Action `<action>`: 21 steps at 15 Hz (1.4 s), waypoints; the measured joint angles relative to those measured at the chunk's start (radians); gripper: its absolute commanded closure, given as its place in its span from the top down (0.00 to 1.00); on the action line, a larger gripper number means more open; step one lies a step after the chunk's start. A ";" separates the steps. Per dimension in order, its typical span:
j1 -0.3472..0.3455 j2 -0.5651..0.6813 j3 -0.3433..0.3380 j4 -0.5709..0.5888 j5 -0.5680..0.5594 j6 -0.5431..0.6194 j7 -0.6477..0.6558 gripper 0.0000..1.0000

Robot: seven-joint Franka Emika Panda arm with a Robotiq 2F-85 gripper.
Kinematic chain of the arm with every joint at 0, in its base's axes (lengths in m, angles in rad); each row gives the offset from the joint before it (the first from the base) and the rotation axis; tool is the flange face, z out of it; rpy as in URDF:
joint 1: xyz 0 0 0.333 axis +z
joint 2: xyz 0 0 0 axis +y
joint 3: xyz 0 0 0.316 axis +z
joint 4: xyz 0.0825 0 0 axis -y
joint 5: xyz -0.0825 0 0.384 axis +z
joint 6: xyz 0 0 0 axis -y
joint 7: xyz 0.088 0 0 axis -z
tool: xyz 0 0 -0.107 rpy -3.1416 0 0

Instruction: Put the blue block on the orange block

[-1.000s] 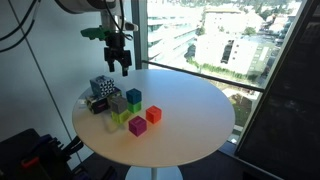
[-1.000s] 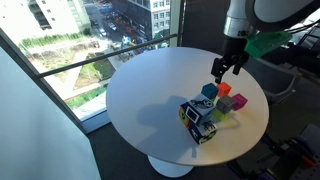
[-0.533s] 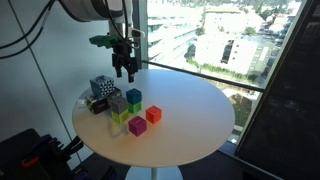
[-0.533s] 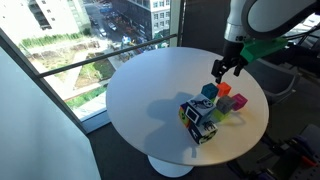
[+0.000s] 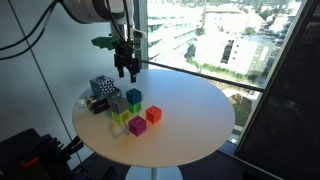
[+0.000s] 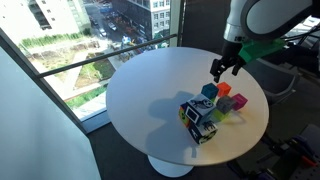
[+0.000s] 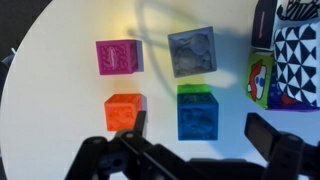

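Observation:
The blue block (image 7: 197,116) is a teal-blue cube; a strip of a yellow-green cube (image 7: 197,89) shows along its far edge. The orange block (image 7: 125,110) sits on the table just left of it, a small gap apart. My gripper (image 7: 200,142) is open and empty, hanging above the blue block with one finger on each side of it in the wrist view. In both exterior views the gripper (image 5: 127,69) (image 6: 218,71) is well above the blue block (image 5: 133,97) (image 6: 209,91), with the orange block (image 5: 154,114) (image 6: 225,88) close by.
A magenta cube (image 7: 119,56) and a grey cube (image 7: 192,50) lie beyond the two blocks. A larger black-and-white patterned cube (image 7: 295,55) stands at the right. All sit on a round white table (image 5: 195,100) beside a window.
The gripper has moved a little lower and closer to the cluster of cubes. The cubes have not moved.

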 measured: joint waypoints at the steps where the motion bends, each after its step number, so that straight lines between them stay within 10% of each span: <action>1: 0.000 -0.001 0.000 0.000 0.000 0.000 0.000 1.00; 21: 0.007 0.089 0.000 0.013 0.000 0.115 0.000 1.00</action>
